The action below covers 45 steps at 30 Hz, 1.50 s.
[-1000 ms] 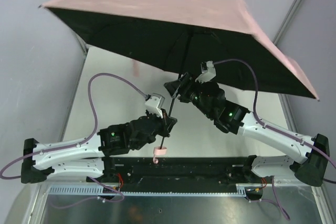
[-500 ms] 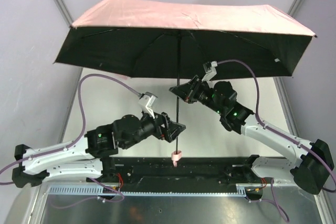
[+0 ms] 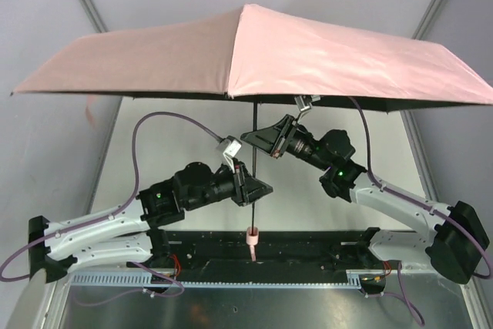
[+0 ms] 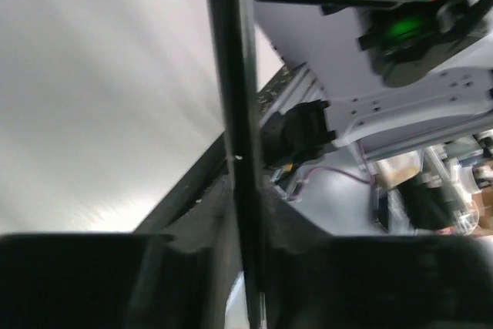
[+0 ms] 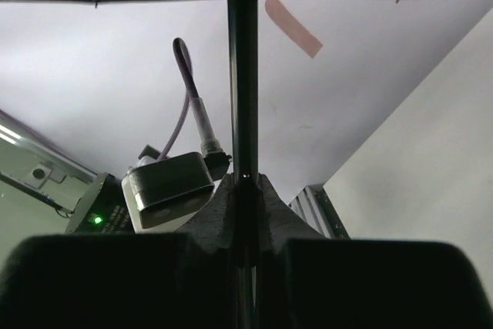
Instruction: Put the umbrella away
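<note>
From above, the umbrella (image 3: 308, 52) is fully open, held in the air over the table (image 3: 308, 202). Its pink top now faces the camera, where a moment ago the dark underside showed. The thin black shaft (image 3: 254, 117) stands nearly upright, with the small pink handle (image 3: 252, 234) hanging free at the bottom. The right gripper (image 3: 258, 138) sits on the shaft just under the canopy. The left gripper (image 3: 258, 188) is still at the shaft, above the handle. In the left wrist view the shaft runs straight up between the two fingers (image 4: 189, 225). They flank it closely, but I cannot tell whether they pinch it or only stand beside it. In the right wrist view the fingers (image 5: 212, 213) are clenched on the shaft with no gap at the notch, the canopy's dark underside overhead and a pink tie strap (image 5: 293, 28) dangling. The arms seem to be trading grips to turn and level the umbrella. It is not yet collapsed, so putting it away has barely begun.
</note>
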Motion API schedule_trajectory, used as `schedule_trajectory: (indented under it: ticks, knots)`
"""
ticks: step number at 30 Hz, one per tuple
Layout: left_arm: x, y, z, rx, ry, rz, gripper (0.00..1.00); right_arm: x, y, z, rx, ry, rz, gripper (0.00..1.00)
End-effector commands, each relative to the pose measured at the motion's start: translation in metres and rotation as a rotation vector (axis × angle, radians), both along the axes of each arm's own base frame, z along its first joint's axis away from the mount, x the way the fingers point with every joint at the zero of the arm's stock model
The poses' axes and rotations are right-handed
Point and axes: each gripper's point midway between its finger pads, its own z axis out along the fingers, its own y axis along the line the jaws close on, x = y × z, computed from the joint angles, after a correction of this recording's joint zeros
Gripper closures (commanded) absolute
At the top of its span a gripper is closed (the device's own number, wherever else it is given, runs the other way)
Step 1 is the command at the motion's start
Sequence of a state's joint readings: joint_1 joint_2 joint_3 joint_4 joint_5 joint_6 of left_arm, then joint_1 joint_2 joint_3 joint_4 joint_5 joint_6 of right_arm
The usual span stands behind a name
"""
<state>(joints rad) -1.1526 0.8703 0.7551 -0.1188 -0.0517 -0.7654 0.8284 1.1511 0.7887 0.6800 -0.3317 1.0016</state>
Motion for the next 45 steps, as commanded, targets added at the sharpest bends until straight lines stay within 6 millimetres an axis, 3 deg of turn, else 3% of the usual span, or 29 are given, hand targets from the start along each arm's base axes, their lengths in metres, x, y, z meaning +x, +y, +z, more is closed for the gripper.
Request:
schedule_trajectory:
  ticks: [1,4,7,15,20,27,34,38,42,45]
  knots:
    - [0.003,0.0,0.01,-0.045,-0.057,-0.012,0.91,-0.005,-0.015,0.046,0.141,-0.093,-0.002,0.99]
    - [0.008,0.004,0.002,-0.031,-0.06,0.021,0.99,0.019,-0.022,0.039,0.141,-0.042,-0.048,0.84]
    - [0.012,0.006,-0.003,-0.02,-0.056,0.049,1.0,0.043,-0.029,0.044,0.175,-0.026,-0.108,0.69]
    - [0.019,0.001,-0.009,-0.004,-0.026,0.082,1.0,0.112,-0.036,0.065,0.195,0.014,-0.373,0.39]
    - [0.018,0.001,-0.013,-0.007,-0.002,0.081,1.0,0.141,-0.048,0.077,0.252,0.034,-0.469,0.34]
    - [0.014,0.002,-0.011,-0.023,0.007,0.073,1.0,0.169,-0.072,0.085,0.349,0.092,-0.593,0.35]
    - [0.003,-0.003,-0.013,-0.05,0.043,0.015,1.0,0.191,-0.077,0.087,0.422,0.13,-0.57,0.41]
    - [-0.007,-0.009,-0.011,-0.106,0.071,-0.034,1.0,0.198,-0.084,0.094,0.471,0.126,-0.576,0.6]
    - [-0.015,-0.013,-0.005,-0.144,0.084,-0.078,1.0,0.202,-0.091,0.1,0.514,0.123,-0.566,0.66]
    - [-0.017,-0.015,0.004,-0.173,0.076,-0.097,1.0,0.2,-0.092,0.106,0.54,0.095,-0.525,0.87]
